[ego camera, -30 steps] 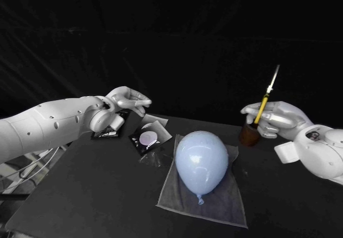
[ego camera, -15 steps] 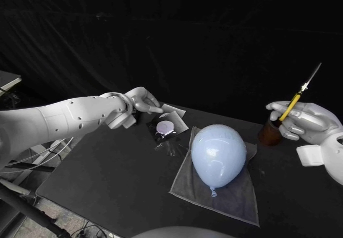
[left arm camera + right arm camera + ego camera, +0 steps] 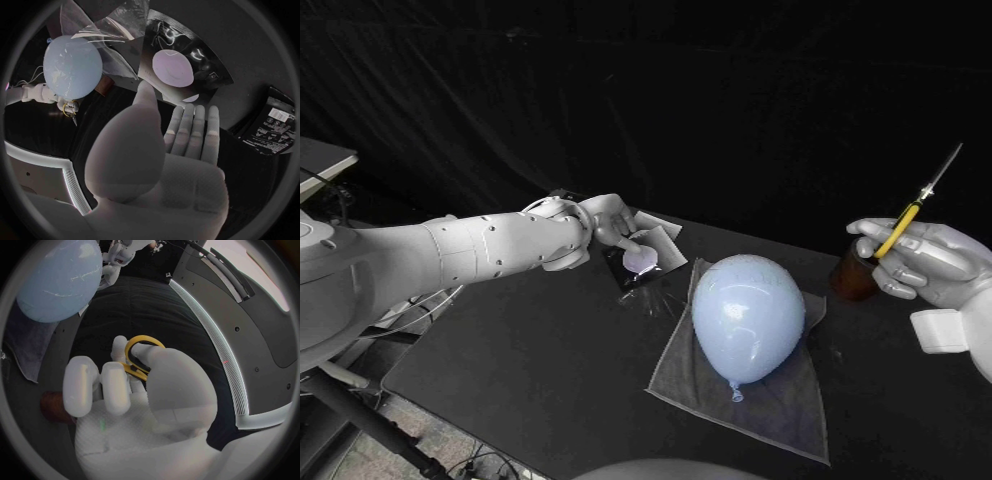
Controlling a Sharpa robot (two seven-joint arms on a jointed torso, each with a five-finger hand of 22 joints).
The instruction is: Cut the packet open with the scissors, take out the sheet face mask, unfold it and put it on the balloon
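Black worktop [image 3: 516, 340], black curtain [image 3: 733, 100] hung close behind it. A grey cloth [image 3: 776, 410] is spread on the near right part of the worktop. The pale blue balloon [image 3: 747, 315] lies lengthwise on the cloth, knot toward the robot.

Brown jar [image 3: 854, 278] stands at the cloth's far right corner, just beside the right hand [image 3: 927, 262]; contents cannot be told. The packet [image 3: 642, 263], black with a pale oval print, lies flat just left of the balloon's far end. Crumpled clear film [image 3: 115, 47] sits between packet and balloon. A black pouch [image 3: 272, 120] with white label print lies on the packet's other side, apart from it.

Left hand [image 3: 606, 222] is over the packet's far left edge, holding nothing, fingers straight and side by side, thumb set apart. In the left wrist view the thumb tip overlaps the packet's edge; contact cannot be told.

Right hand is raised off the worktop, well apart from the packet, and grips the scissors [image 3: 917, 205] by their yellow handles, blades pointing up and away.
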